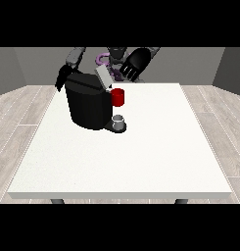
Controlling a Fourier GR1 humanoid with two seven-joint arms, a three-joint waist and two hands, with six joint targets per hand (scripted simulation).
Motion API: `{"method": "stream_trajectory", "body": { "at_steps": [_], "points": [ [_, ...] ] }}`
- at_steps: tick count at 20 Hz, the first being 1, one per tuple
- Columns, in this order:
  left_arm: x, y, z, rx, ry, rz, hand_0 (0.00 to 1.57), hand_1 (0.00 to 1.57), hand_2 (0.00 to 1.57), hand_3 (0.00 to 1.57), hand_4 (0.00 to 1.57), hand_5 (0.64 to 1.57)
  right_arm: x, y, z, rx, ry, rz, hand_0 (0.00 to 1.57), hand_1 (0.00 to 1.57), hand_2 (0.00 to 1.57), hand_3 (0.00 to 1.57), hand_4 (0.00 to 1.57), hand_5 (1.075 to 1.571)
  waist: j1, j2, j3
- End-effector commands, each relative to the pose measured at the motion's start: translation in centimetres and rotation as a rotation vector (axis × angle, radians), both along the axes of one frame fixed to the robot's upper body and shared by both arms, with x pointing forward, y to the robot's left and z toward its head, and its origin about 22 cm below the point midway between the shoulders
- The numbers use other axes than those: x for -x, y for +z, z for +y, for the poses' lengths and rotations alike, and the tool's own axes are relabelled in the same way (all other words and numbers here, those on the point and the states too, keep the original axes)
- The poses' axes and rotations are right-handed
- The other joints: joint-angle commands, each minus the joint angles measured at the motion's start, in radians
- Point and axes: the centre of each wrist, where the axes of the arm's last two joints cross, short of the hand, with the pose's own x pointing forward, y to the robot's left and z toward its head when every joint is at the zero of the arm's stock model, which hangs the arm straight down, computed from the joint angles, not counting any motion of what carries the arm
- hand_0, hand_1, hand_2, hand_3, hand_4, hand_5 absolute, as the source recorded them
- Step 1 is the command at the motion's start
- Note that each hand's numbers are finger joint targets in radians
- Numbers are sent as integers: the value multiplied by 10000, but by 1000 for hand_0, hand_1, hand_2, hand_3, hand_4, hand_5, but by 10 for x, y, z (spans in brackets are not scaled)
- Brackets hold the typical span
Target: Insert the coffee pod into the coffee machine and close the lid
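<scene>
Nearest on the white table [141, 162], a grey thing [119, 122] at the foot of the black coffee machine [87, 105]; can't tell if it's the pod. Red thing at the machine [118, 97] above it. Lid [103, 76] tilted up. My hand at the view's right [134, 63] raised, fingers relaxed, holding nothing. My hand at the view's left [61, 78] behind machine, fingers unclear.

Big white table [141, 162] on a wood-plank floor [18, 105]. Sitting on it near the back-left is a black coffee machine [87, 105], with a small grey thing [119, 120] on its base at the front.
</scene>
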Motion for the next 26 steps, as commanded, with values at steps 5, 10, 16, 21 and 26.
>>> {"method": "stream_trajectory", "body": {
  "at_steps": [5,10,16,21,26],
  "points": [
    [0,38,2,58,-171,-835,1223,1223,1288,1245,491,1571,-18,27,-9,102,-201,-833,0,0,0,0,60,1571,-135,1125,0],
    [-4,10,-8,-181,-243,-226,1175,1175,1242,1216,464,1571,-8,10,-15,183,-284,-108,0,0,0,0,0,1571,-69,642,0],
    [-4,24,6,-4,-260,-396,1251,1251,1290,1217,425,1571,-23,43,-25,32,-343,-650,0,0,0,0,153,1571,-175,1104,-1],
    [-7,27,-27,-200,-350,-481,1193,1193,1234,1191,434,1571,-21,21,-16,-85,-351,-785,0,0,0,0,115,1571,-115,1183,3],
    [-8,28,-36,-284,-372,-470,1167,1167,1238,1188,412,1571,-23,21,-10,-185,-469,-659,0,0,0,0,0,1571,-118,1143,3]
  ]
}}
